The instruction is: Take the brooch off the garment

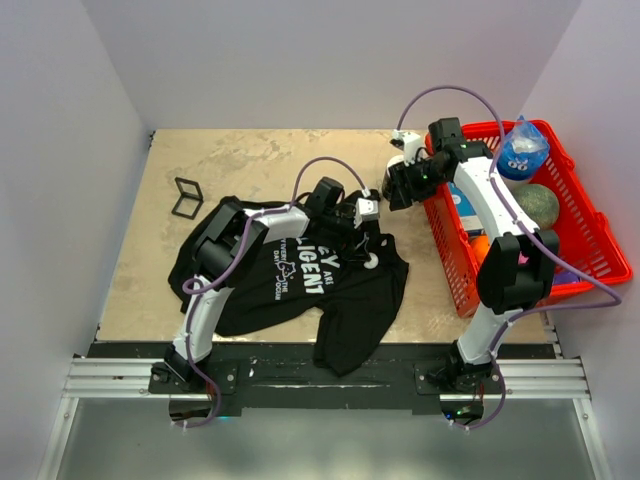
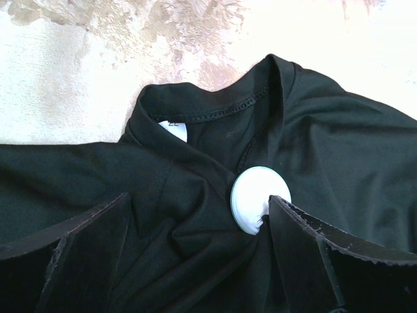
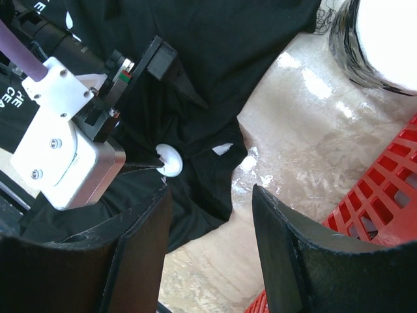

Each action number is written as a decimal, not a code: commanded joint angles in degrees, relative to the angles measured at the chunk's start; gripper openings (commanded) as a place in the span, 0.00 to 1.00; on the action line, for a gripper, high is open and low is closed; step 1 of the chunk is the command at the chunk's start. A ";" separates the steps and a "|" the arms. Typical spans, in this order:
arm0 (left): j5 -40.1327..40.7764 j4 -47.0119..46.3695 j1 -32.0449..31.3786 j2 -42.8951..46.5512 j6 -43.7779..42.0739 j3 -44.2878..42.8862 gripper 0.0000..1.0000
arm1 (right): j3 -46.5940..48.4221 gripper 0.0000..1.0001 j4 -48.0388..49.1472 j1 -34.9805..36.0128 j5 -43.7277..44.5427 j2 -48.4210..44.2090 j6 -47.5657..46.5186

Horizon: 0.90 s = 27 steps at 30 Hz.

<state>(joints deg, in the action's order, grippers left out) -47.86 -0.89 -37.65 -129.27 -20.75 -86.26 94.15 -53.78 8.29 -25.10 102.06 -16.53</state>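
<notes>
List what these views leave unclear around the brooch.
White round brooch: its fastening is hidden beneath the disc in every view.
Left claw: whether it touches the brooch; the claw itself covers the disc's edge in the left wrist view.
Garment: lettering partly covered by the left arm in the top view.

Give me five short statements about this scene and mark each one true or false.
1. The left hand stands open around the white round brooch. True.
2. The brooch sits on the black T-shirt just below its collar. True.
3. The red basket stands on the left side of the table. False: it is on the right side.
4. The right hand grips the T-shirt. False: it is open and holds nothing.
5. The black frame piece lies on the T-shirt. False: it lies on bare table, apart from it.
</notes>
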 commanded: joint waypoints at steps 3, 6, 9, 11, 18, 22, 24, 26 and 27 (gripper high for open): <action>7.33 -0.78 -0.76 1.04 -2.10 2.76 0.90 | 1.65 0.56 0.61 -0.30 -1.62 -0.20 0.89; 8.13 -1.92 -1.20 1.22 -2.27 3.73 0.90 | 1.83 0.56 0.52 -0.30 -1.70 -0.02 0.98; 8.48 -2.37 -1.55 1.48 -2.71 5.04 0.89 | 2.09 0.56 0.43 -0.30 -1.62 0.51 0.80; 8.74 -2.89 -1.73 1.83 -2.89 6.01 0.90 | 2.35 0.56 0.34 -0.30 -1.79 0.86 0.89; 4.62 -2.02 -1.20 1.66 2.64 2.95 0.91 | 3.41 0.56 0.34 -0.38 -2.06 2.00 1.07; 0.93 -1.75 -0.23 1.04 7.47 0.57 0.93 | 4.11 0.56 0.08 -0.39 -1.97 2.00 0.98; -0.65 -1.84 0.12 1.13 8.01 0.65 0.93 | 4.11 0.56 -0.01 -0.47 -1.97 2.00 0.98; -1.71 -1.32 0.29 1.22 7.49 0.65 0.94 | 3.76 0.56 0.16 -0.39 -2.06 1.91 0.98; -1.98 -1.05 0.38 1.30 6.26 0.74 0.94 | 3.76 0.56 0.17 -0.47 -2.14 1.83 0.98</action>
<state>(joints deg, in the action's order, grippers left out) -45.80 -3.77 -37.89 -127.68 -15.33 -83.90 95.70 -54.00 8.19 -25.32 104.73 -16.27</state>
